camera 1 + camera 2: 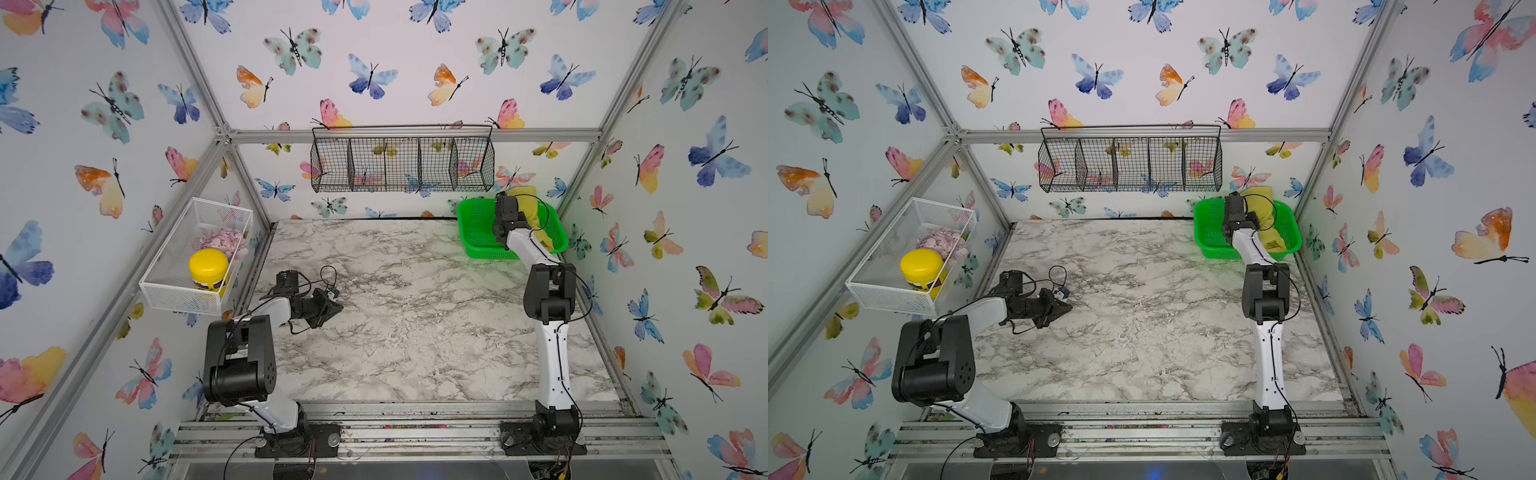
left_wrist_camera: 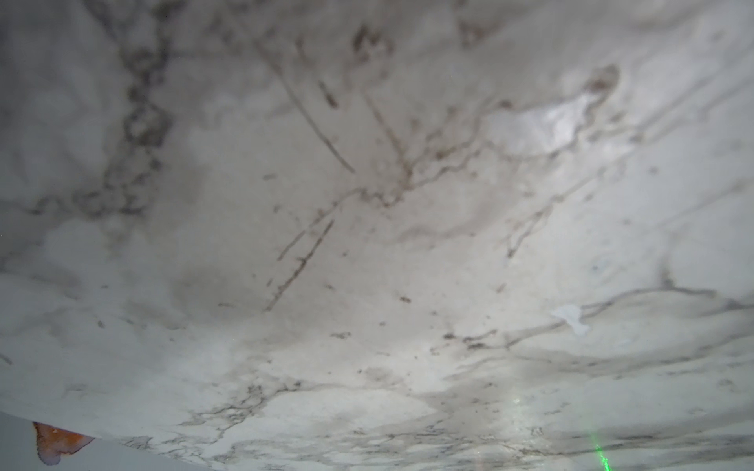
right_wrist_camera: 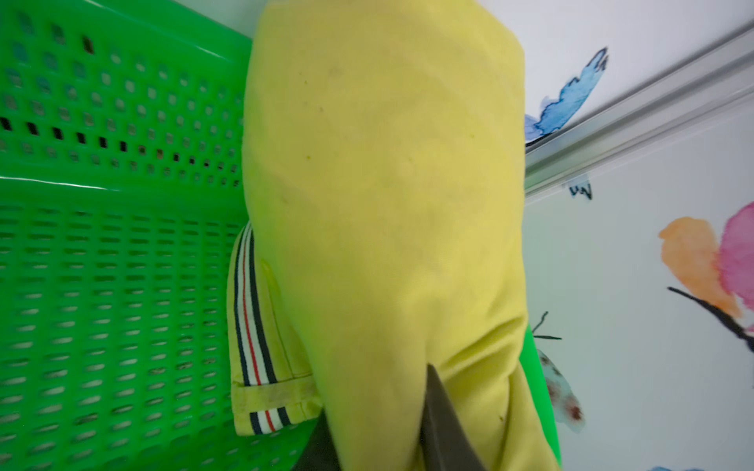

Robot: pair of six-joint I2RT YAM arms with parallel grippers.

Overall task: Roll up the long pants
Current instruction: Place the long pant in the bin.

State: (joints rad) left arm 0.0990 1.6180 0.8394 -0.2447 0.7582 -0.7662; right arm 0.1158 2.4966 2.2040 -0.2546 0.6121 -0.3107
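Observation:
The long pants [image 3: 383, 183] are a yellow-green bundle hanging over the bright green basket [image 3: 102, 285] at the table's back right corner. Their striped waistband [image 3: 249, 326] lies against the basket floor. My right gripper [image 3: 379, 424] is shut on a fold of the cloth, with a dark finger [image 3: 440, 416] on each side. Both top views show the pants [image 1: 540, 232] [image 1: 1260, 195] partly hidden behind the right wrist. My left gripper [image 1: 336, 308] [image 1: 1067, 308] rests low over the marble table [image 1: 415, 311] at the left, shut and holding nothing. Its wrist view shows mostly marble.
A black wire basket [image 1: 401, 164] hangs on the back wall above the table. A white mesh basket [image 1: 166, 286] on the left wall holds a yellow-lidded jar [image 1: 208, 268] and pink pieces. Aluminium rails run along the table's front edge.

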